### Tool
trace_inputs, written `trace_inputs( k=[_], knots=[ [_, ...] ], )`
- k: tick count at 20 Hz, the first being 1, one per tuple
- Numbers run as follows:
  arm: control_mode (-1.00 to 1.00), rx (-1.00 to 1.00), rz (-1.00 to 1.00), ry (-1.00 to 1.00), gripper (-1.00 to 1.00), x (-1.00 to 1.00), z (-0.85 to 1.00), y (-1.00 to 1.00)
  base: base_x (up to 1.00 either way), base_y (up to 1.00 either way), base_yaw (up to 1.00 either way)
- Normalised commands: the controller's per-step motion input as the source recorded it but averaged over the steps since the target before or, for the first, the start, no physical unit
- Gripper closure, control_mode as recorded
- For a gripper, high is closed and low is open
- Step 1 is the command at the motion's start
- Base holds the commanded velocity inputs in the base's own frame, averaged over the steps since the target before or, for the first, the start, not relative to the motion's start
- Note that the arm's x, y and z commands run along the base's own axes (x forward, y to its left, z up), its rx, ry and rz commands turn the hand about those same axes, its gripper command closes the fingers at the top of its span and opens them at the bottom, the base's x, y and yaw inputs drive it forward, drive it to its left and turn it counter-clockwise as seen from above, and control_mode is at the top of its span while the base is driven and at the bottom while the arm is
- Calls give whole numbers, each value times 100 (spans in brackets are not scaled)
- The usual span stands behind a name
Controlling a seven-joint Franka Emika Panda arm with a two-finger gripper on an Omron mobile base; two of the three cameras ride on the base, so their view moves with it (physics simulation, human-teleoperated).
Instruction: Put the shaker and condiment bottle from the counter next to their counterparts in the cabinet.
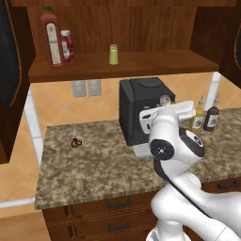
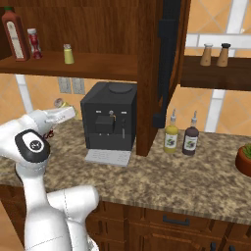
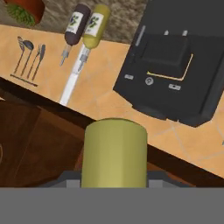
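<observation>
- Black coffee machine (image 1: 141,110) standing mid-worktop (image 1: 94,164), right behind the raised arm, its top close under the cabinet (image 1: 122,66) shelf.
- Yellow squeeze bottle (image 1: 198,117) and dark squeeze bottle (image 1: 212,116) side by side on the worktop to the right; small red scissors (image 1: 75,140) lying well off to the left.
- Up on the shelf: tall red sauce bottle (image 1: 51,37) at the left end, squat red condiment bottle (image 1: 67,46) just beside it, touching or nearly so; lone shelf shaker (image 1: 113,54) standing apart toward the middle.
- Two more shakers (image 2: 215,54) on a separate shelf far right; potted plant (image 2: 243,159) at the worktop's right edge.
- Pincer (image 3: 114,186) clenched around the yellow-green shaker (image 3: 114,153), fingertips mostly hidden behind its body.
- Held shaker raised off the worktop in front of the coffee machine, below the shelf, well apart from the shelf shaker.
</observation>
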Motion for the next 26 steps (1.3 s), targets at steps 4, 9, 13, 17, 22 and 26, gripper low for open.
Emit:
trace_inputs(
  k=[4,9,13,17,22,26],
  knots=[
    [-100,9,1,0,100,-5,100,1,0,0,0],
    [-100,18,0,0,100,0,100,0,0,0,0],
    [-100,21,0,0,100,0,100,0,0,0,0],
    [-100,21,5,-1,100,0,45,18,0,0,0],
    [-100,1,11,-2,100,3,-12,17,0,0,0],
    [-100,15,18,0,100,63,-24,11,0,0,0]
  ],
)
